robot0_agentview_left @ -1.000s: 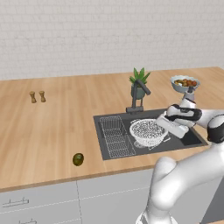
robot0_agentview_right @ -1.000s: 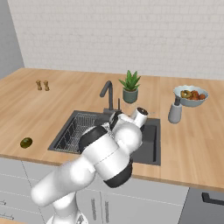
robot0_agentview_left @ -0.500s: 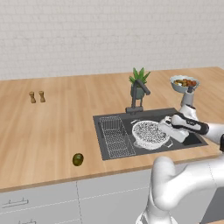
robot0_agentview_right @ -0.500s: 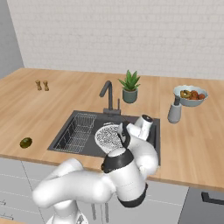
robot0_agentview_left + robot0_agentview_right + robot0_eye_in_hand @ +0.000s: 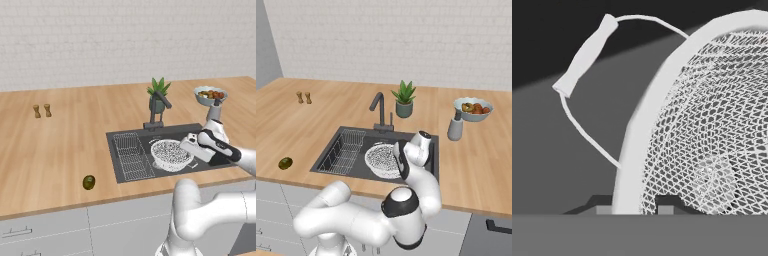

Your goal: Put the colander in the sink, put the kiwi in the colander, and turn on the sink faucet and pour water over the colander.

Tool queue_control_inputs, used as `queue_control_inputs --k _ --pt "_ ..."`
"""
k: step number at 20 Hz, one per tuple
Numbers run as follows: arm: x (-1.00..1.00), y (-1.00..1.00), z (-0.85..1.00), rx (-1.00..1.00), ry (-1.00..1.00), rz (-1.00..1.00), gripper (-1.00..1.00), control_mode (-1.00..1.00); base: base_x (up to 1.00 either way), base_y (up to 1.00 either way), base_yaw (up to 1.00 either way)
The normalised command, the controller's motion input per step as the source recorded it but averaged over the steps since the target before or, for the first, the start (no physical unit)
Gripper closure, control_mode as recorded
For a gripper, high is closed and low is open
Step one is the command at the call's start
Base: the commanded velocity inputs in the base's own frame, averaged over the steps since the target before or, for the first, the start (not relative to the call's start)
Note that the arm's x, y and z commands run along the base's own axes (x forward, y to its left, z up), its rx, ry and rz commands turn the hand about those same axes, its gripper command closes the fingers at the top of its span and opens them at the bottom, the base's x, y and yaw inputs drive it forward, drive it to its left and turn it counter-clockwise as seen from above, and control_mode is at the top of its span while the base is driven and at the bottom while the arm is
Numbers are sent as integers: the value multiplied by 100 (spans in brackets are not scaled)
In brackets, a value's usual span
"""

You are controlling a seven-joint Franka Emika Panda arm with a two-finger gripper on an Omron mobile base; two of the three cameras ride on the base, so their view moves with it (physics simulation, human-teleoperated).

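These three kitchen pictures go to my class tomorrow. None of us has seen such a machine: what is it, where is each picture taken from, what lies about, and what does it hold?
It is a white robot arm in a computer-drawn kitchen. Two cameras ride behind it, left and right; the third looks along its gripper. The gripper's two tips straddle the rim of the colander, a white mesh bowl sitting in the dark sink. The faucet stands behind the sink beside a potted plant. On the wooden counter lie a kiwi, two small shakers, a grey bottle and a bowl of food.
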Motion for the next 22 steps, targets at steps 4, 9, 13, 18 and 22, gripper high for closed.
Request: queue_control_inputs --k 4,9,13,18,22 --pt "5 26 -20 0 0 6 100 -100 0 0 0" --pt "1 34 -29 -2 0 6 100 -100 0 0 0" --pt "0 31 -15 -4 0 5 -100 -100 0 0 0" --pt "-10 12 1 -1 0 1 -100 -100 0 0 0" --pt "-16 8 10 -7 4 0 -100 -100 0 0 0"
